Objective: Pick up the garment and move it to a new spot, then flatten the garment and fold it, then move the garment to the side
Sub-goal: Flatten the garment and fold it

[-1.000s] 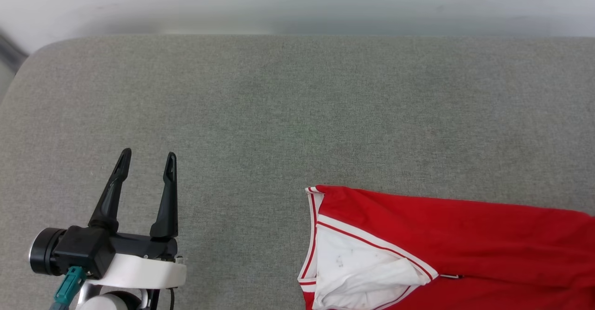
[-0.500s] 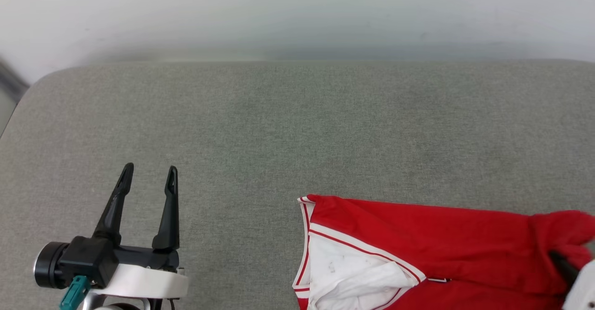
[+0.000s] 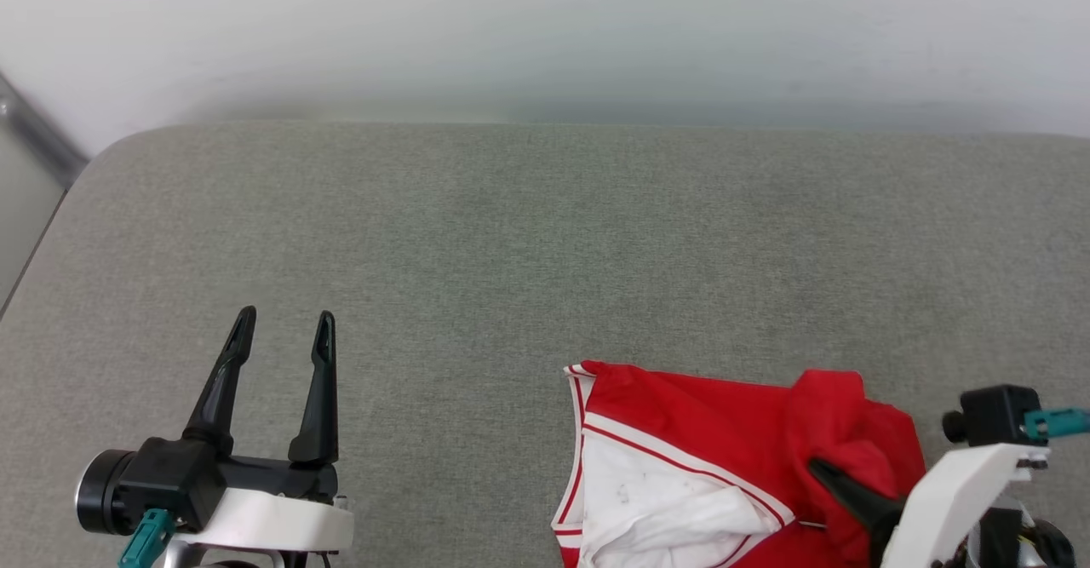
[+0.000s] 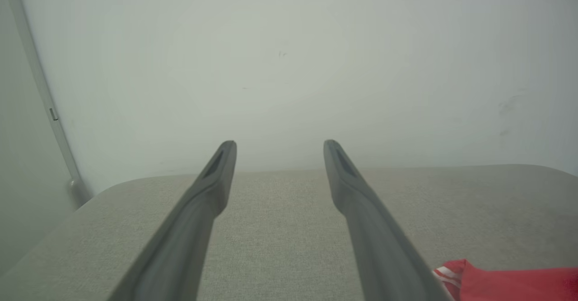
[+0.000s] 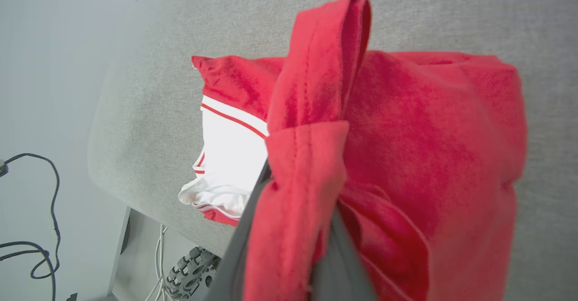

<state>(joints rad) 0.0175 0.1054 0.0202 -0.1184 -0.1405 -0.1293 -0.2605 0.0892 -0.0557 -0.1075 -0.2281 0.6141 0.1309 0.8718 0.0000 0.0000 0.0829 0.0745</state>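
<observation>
One garment (image 3: 690,432) lies bunched at the near right edge of the grey padded table (image 3: 511,236), with a red fold clamped in the right gripper (image 3: 819,471). The other of the two grippers, the left gripper (image 3: 285,323), hangs over the table's near left, fingers spread and holding nothing.

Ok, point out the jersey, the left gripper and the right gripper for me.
jersey (image 3: 681,410), head view: flat red body fabric.
left gripper (image 3: 286,316), head view: midway between its open fingertips.
right gripper (image 3: 817,468), head view: shut fingertips, pinching the jersey's bunched red cloth.
</observation>
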